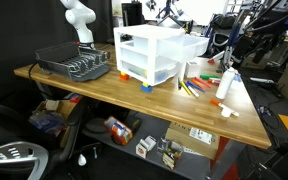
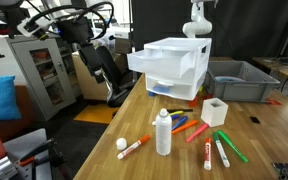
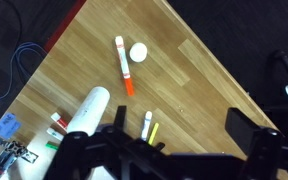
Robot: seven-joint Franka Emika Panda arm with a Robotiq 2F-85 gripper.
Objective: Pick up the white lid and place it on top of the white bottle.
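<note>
The white lid (image 3: 138, 51), a small round cap, lies flat on the wooden table (image 3: 189, 85) near its corner; it also shows in an exterior view (image 2: 121, 144). The white bottle (image 3: 87, 112) stands upright a short way from the lid, in both exterior views (image 2: 164, 132) (image 1: 227, 85). My gripper (image 3: 180, 121) hangs high above the table, open, with a white marker and a yellow marker on the wood between its black fingers (image 3: 239, 126). The lid lies well ahead of the fingers and the bottle is off to one side. The gripper is in both exterior views.
A white marker with an orange cap (image 3: 123, 65) lies beside the lid. More markers (image 2: 209, 135) are scattered around the bottle, near a small white square cup (image 2: 215, 111). A white drawer unit (image 2: 172, 68), a grey bin (image 2: 239, 80) and a dish rack (image 1: 72, 63) stand further back. Table edges (image 3: 44, 60) run close to the lid.
</note>
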